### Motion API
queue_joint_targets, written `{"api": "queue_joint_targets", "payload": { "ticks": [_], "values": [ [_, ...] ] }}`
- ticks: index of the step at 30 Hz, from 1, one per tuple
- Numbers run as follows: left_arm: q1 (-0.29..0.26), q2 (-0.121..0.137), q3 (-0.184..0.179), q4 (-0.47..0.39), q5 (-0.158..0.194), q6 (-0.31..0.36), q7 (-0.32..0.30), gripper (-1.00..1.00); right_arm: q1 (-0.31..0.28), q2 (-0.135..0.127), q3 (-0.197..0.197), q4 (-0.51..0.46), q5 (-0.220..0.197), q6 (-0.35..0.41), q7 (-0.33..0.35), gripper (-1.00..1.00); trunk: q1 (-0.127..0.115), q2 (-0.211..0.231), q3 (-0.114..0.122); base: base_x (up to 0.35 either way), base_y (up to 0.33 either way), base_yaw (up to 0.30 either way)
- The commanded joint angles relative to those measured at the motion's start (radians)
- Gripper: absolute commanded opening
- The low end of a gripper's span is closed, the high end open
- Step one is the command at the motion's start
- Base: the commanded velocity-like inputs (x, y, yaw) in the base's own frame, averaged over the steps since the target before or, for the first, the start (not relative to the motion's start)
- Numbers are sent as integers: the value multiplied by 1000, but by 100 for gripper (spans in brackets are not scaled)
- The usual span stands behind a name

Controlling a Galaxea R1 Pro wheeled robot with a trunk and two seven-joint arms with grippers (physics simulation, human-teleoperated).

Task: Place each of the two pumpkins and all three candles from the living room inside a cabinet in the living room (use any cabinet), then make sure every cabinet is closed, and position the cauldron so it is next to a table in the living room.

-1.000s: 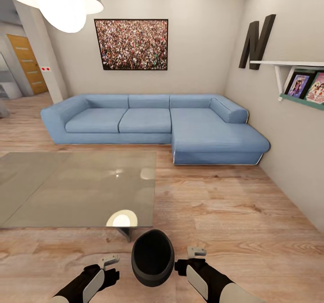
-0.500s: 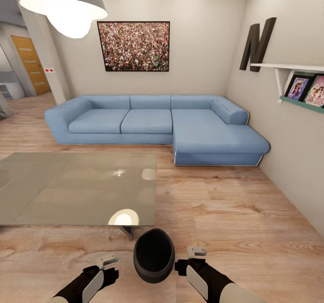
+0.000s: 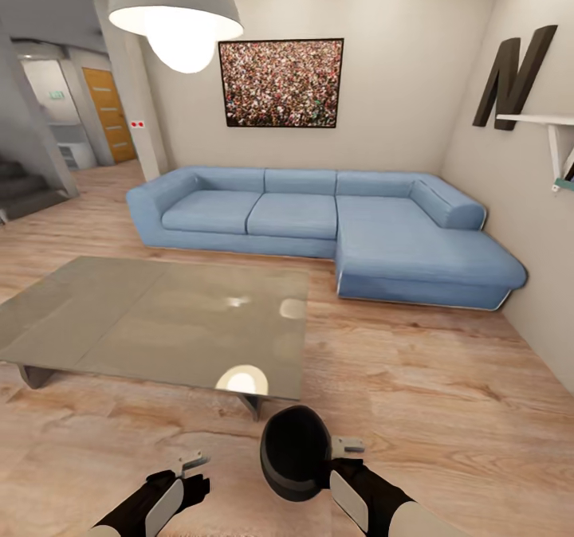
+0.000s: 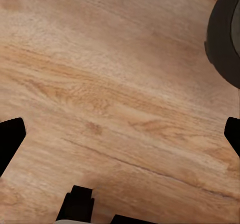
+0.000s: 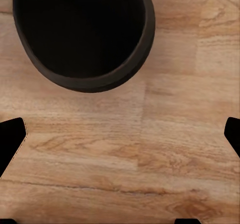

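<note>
Head view: cauldron (image 3: 295, 452) on the wood floor (image 3: 414, 386), just short of the glass tabletop (image 3: 159, 322).

The black pot sits near the tabletop's near corner, between the two arms, its open mouth dark. The right claw (image 3: 348, 446) is just beside its rim; the left claw (image 3: 194, 463) sits apart from it. In each wrist view both fingertips stand wide apart over bare planks, nothing between them. A blue corner sofa (image 3: 335, 222) lines the far wall under a framed picture (image 3: 281, 83).
</note>
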Motion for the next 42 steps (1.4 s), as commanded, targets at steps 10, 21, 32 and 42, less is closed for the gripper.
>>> {"api": "queue_joint_targets", "payload": {
  "ticks": [10,21,32,42],
  "values": [
    [0,3,-5,-3,12,2,9,100,-1,-2,11,19,-5,-25,-8,100,0,-1,-1,0,0,286],
    [0,3,-4,-3,12,2,7,100,-1,-2,13,21,-3,-28,-8,100,0,-1,-1,0,0,286],
    [0,2,-3,-3,13,-10,7,100,-1,-2,14,24,-6,-42,-8,100,0,-1,-1,0,0,286],
    [2,3,-4,-3,13,-22,7,100,-1,2,16,35,-4,-56,-8,100,0,-1,-1,0,0,286]
  ]
}}
